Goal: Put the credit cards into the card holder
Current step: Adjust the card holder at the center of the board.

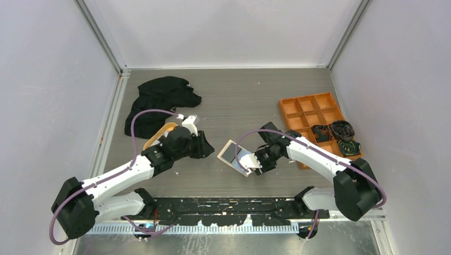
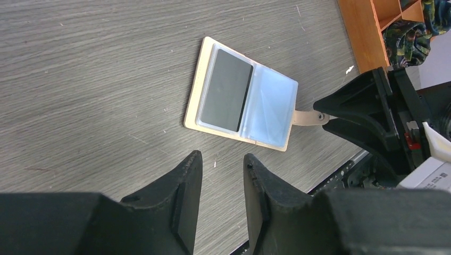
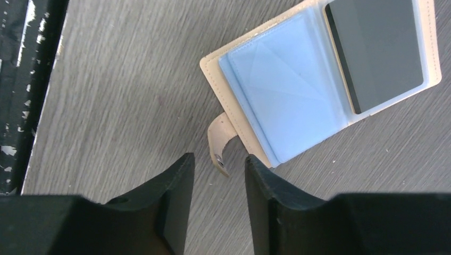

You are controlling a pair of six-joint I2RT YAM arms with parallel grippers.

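In the top view, most of the tray was hidden by the left arm, and 1 corner of the holder was covered by the right gripper. In the left wrist view, the tip of the tab was lost against that gripper's fingers, so contact could not be told. There the box was cut off by the top edge. In the right wrist view, the holder was cut off by the top edge. No print could be read on the dark card.

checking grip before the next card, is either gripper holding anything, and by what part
Nothing is held. The left gripper is open and empty; the right gripper is open around the snap tab of the wallet, not clamped on it.
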